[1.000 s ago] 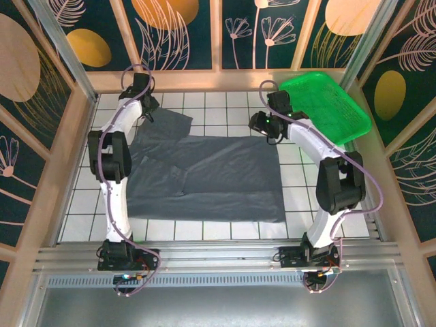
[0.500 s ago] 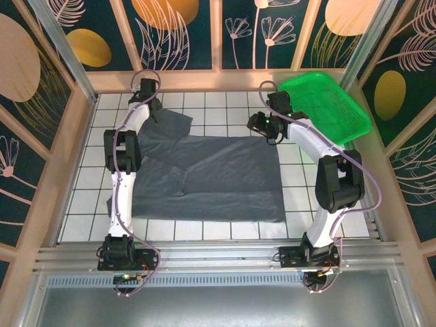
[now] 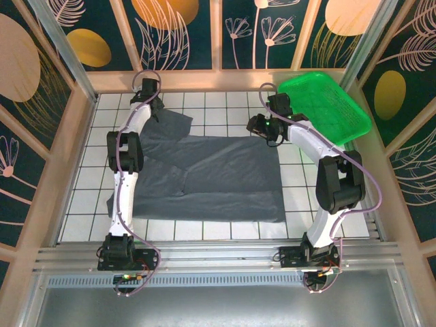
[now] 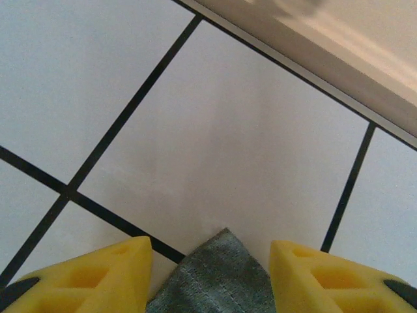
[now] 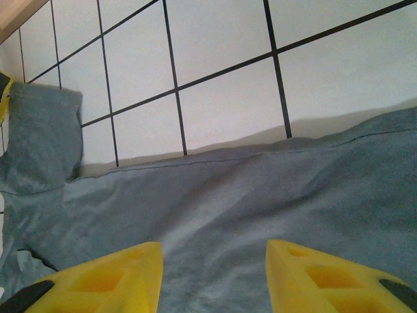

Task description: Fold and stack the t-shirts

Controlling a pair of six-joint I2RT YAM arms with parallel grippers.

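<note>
A dark slate-grey t-shirt (image 3: pixel 211 177) lies spread flat over the white floor tiles, one sleeve (image 3: pixel 174 124) reaching toward the back left. My left gripper (image 3: pixel 154 112) is at that sleeve's far corner. In the left wrist view it (image 4: pixel 208 274) is open, and the sleeve's tip (image 4: pixel 218 277) lies between the yellow fingers (image 4: pixel 98 277). My right gripper (image 3: pixel 262 129) hovers over the shirt's far right edge. In the right wrist view it (image 5: pixel 215 277) is open above the grey cloth (image 5: pixel 260 195), with the shirt's hem (image 5: pixel 228 156) just ahead.
A bright green plastic basket (image 3: pixel 327 105) rests tilted on the back right corner. A wooden wall rim (image 4: pixel 339 52) runs just beyond the left gripper. Bare white tiles (image 3: pixel 218 102) lie behind the shirt and along its front (image 3: pixel 204 230).
The left arm has come down toward the table, bringing its gripper to the sleeve's far corner. The right gripper has barely shifted. The shirt lies as before.
</note>
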